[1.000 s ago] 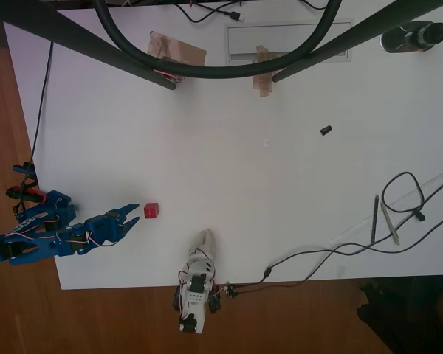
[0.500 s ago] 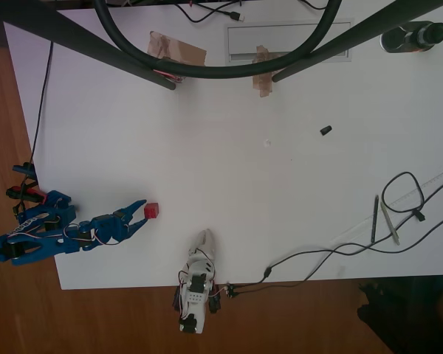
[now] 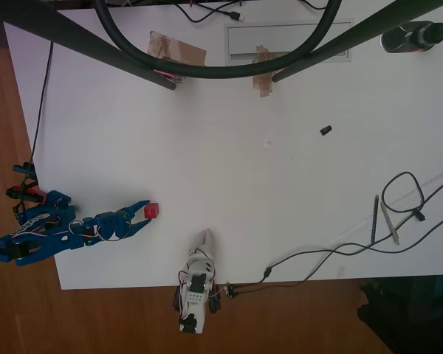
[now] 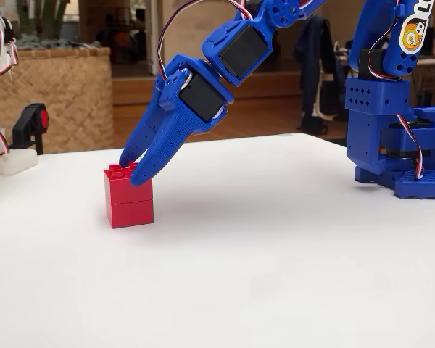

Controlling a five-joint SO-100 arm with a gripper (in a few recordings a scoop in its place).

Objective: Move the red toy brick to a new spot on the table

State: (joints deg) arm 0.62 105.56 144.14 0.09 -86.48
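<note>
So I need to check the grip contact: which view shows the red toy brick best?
The fixed view: the red toy brick is large and sharp, studs visible, gripper tips at its top. The overhead view shows the brick as a tiny red square by the gripper.

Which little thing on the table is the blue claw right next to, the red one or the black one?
The red toy brick. The gripper is right at it; the small black piece lies far away.

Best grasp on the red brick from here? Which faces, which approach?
Grip the red toy brick across two opposite flat side walls, coming down from above. It stands upright on the table, studs up, apparently two bricks stacked, so the sides look like the most even clamping surfaces. The tool is at its top on the arm's side; the jaws already straddle it, so just close them.
</note>
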